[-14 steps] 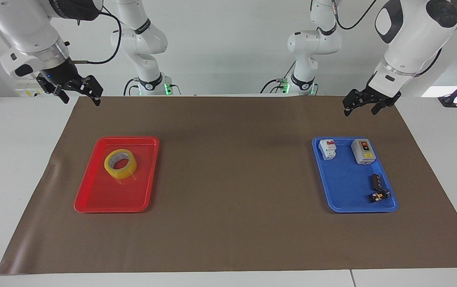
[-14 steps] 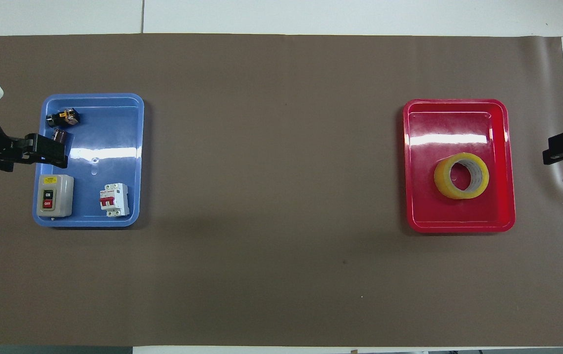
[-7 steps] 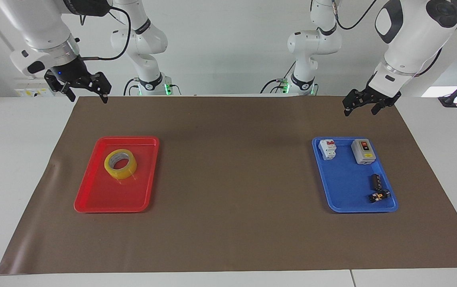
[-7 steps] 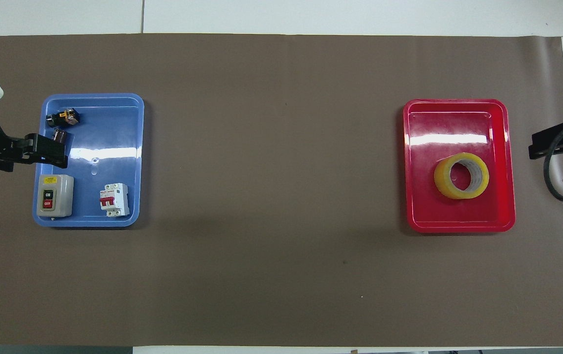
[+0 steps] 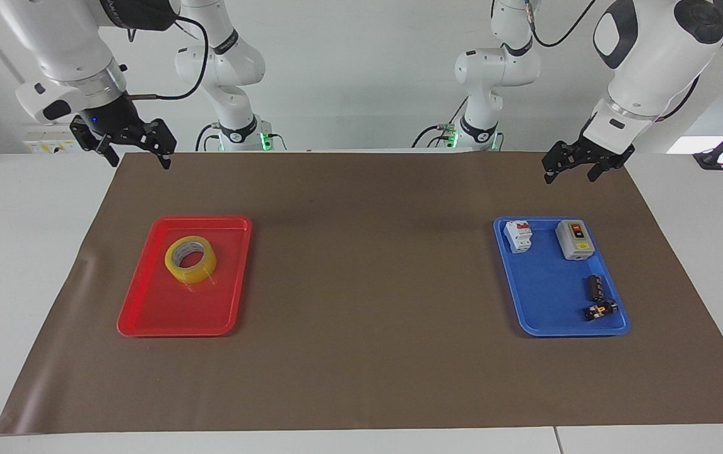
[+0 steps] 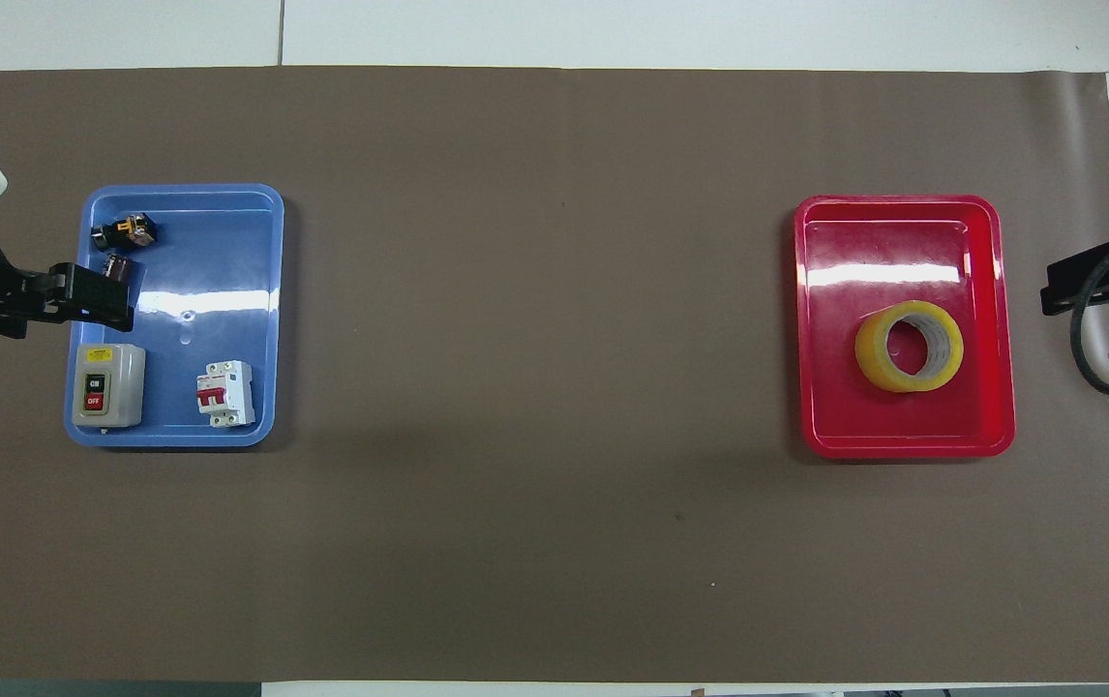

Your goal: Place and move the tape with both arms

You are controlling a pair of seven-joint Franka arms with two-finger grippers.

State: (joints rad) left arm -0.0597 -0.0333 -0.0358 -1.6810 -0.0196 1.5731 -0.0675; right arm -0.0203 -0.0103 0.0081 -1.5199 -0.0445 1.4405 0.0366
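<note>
White wall point(image 5: 349, 63), white table point(image 5: 21, 252), brown mat point(image 5: 368, 284)

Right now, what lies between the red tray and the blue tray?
Nothing: between the red tray holding the tape and the blue tray there is only bare brown paper, clearest in the overhead view.

The tape point(image 5: 190, 259) is lying in a tray point(image 5: 147, 309) toward the right arm's end of the table, on the mat point(image 5: 368, 284), and the right gripper point(image 5: 137, 154) is hanging over the mat's edge, with the tape farther from the robots than that edge. The left gripper point(image 5: 568, 171) is hanging over the mat at the left arm's end, where a second tray point(image 5: 544, 296) is holding a switch box point(image 5: 574, 239) and a breaker point(image 5: 518, 236) side by side, with two small parts point(image 5: 596, 297) sitting farther from the robots.
</note>
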